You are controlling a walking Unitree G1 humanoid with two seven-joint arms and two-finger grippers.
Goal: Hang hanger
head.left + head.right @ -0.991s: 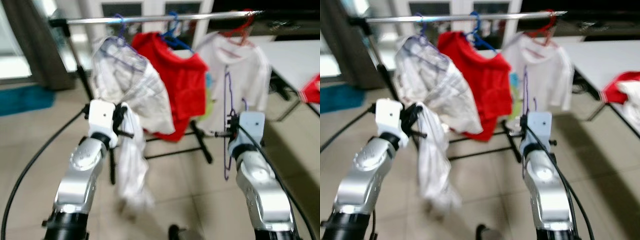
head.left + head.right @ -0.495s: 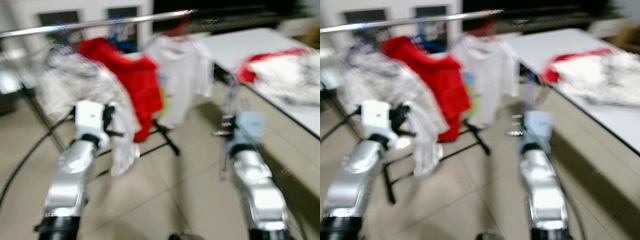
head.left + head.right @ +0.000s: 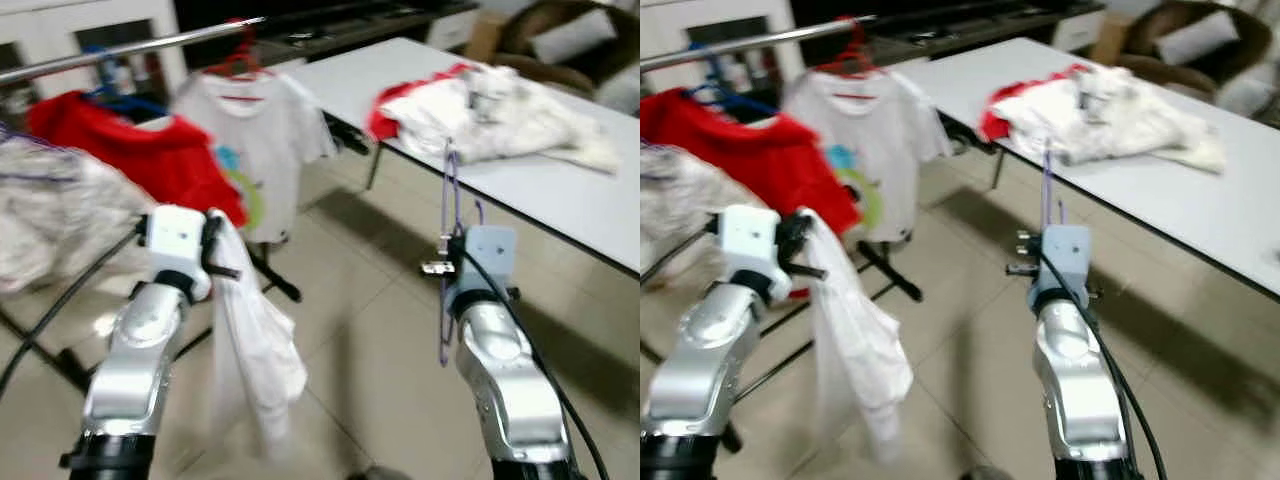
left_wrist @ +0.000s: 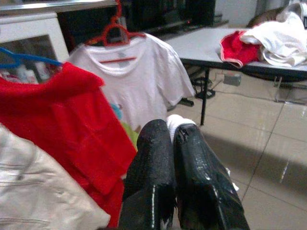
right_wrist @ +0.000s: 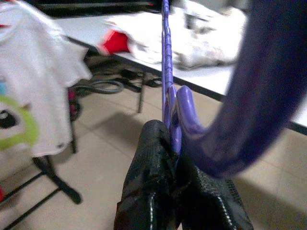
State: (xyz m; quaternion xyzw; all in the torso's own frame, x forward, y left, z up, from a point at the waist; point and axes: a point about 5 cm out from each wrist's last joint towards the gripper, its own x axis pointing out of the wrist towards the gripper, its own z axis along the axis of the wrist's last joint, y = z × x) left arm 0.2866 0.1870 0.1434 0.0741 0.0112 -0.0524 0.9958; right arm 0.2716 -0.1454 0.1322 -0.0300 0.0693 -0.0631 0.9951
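- Right gripper (image 5: 175,143): fingers pressed together, clamped on the purple hanger (image 3: 447,210). The hanger stands upright, rising above the gripper and hanging below it beside the arm; its hook (image 5: 261,91) curves close past the wrist camera.
- Left gripper (image 4: 172,139): fingers squeezed together on a white garment (image 3: 250,340), which hangs limp below it toward the tiled floor (image 3: 360,340).
- Clothes rail (image 3: 130,45): above and beyond the left gripper. It carries a white T-shirt (image 3: 250,140) on a red hanger (image 4: 117,31), a red garment (image 3: 130,160) on a blue hanger (image 4: 24,60), and a pale checked garment (image 3: 50,215) furthest to the left.
- White table (image 3: 560,195): ahead and to the right of the right gripper, with a heap of white and red clothes (image 3: 480,105) on it.
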